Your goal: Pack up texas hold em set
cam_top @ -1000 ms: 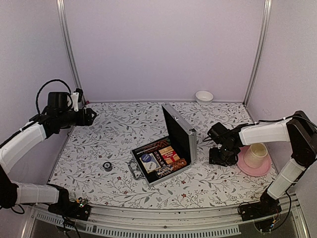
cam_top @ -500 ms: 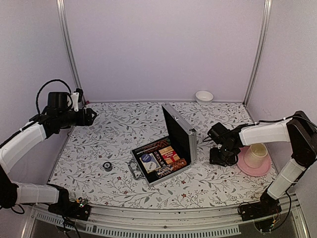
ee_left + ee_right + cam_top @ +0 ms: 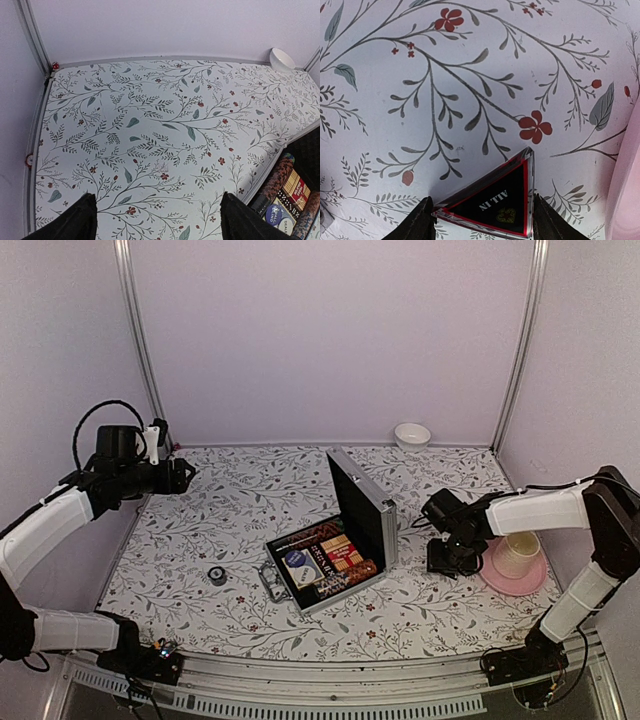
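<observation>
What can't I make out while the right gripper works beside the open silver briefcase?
Top view: the right gripper hides the black, red-edged triangular ALL IN plaque.
Right wrist view: whether the fingers touch that plaque; the frame bottom cuts it off.
Left wrist view: the right edge cuts off the open silver aluminium briefcase.
Top view: silver item beside the briefcase, too small.

The silver briefcase (image 3: 345, 540) stands open at the table's centre, its lid upright along the 1 o'clock side. The black-lined base holds a blue deck (image 3: 297, 561), a red deck (image 3: 340, 552) and rows of chips (image 3: 362, 570). The black round button (image 3: 217, 576) lies at the case's 9 o'clock, and a black, red-edged "ALL IN" triangle (image 3: 495, 205) lies flat on the cloth (image 3: 470, 75).
</observation>
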Tool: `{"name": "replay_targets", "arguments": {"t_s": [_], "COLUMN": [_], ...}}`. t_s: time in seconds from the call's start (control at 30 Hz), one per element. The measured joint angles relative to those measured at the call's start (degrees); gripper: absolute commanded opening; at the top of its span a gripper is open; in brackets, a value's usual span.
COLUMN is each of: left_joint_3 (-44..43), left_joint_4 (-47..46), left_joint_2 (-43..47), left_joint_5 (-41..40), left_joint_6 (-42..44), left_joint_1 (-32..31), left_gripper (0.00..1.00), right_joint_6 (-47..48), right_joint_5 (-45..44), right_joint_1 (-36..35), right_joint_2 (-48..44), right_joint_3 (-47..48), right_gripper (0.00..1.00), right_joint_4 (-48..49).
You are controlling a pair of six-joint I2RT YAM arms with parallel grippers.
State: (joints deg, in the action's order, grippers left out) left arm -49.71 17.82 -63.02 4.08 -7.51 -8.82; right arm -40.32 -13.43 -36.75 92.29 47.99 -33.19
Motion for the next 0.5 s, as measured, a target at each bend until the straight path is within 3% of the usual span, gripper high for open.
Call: {"name": "replay_targets", "arguments": {"t_s": [0.27, 0.5], "left_joint_3": [0.0, 0.02], "left_joint_4": [0.0, 0.0], "left_joint_2": [0.0, 0.0], "left_joint_5": [0.04, 0.15], "left_joint_6": [0.0, 0.0], "left_joint_1": [0.0, 0.0], "left_gripper": [0.85, 0.85], "right_joint_6": [1.16, 1.55], "right_joint_5": [0.7, 2.16], "right_joint_1": [-1.81, -9.49], "right_joint_2": [-4.22, -10.01], "right_joint_3": [-2.99, -3.58], "right_gripper": [0.56, 0.56], "right_joint_4": [-0.66, -2.89]}}
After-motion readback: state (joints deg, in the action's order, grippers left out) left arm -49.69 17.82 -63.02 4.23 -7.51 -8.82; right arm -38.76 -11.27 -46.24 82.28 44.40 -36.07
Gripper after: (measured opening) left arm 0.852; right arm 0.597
